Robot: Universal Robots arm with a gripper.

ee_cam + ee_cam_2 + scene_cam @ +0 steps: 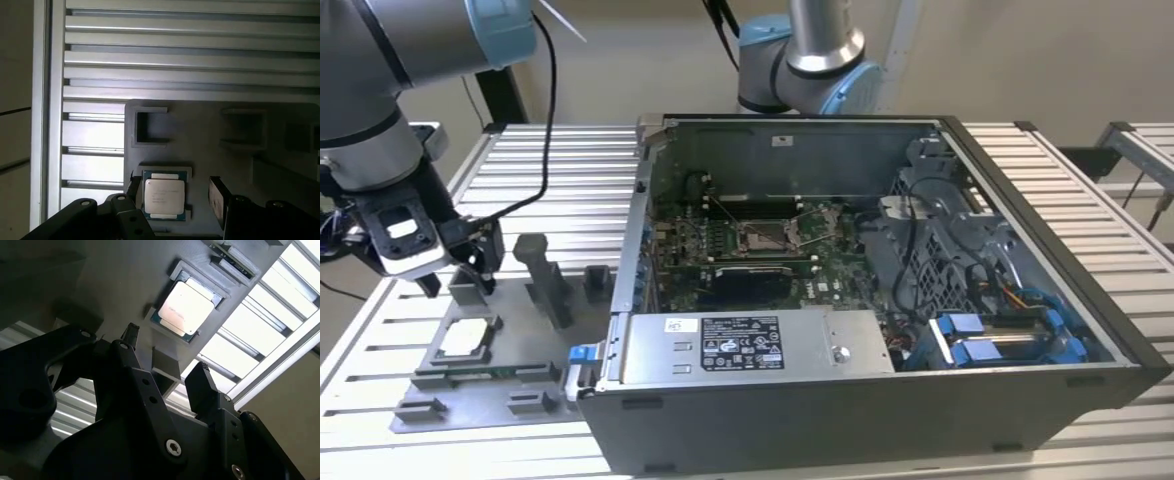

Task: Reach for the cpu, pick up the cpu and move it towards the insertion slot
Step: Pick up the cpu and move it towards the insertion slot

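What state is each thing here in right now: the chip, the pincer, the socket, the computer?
cpu: lying flat in a pocket of the grey fixture, not gripped.
pincer: open, holding nothing, above the fixture.
insertion slot: empty, no chip in it.
computer case: open, insides exposed.

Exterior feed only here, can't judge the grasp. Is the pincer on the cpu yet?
Observer: No. In the second wrist view the pincer is open, with nothing between its fingers.
Operator: Cpu seated properly?
Observer: Yes. In the first wrist view the cpu lies flat in its square grey nest, silvery top up.
Operator: Lined up?
Observer: Roughly. In the first wrist view the cpu shows between the two fingers, closer to one of them.
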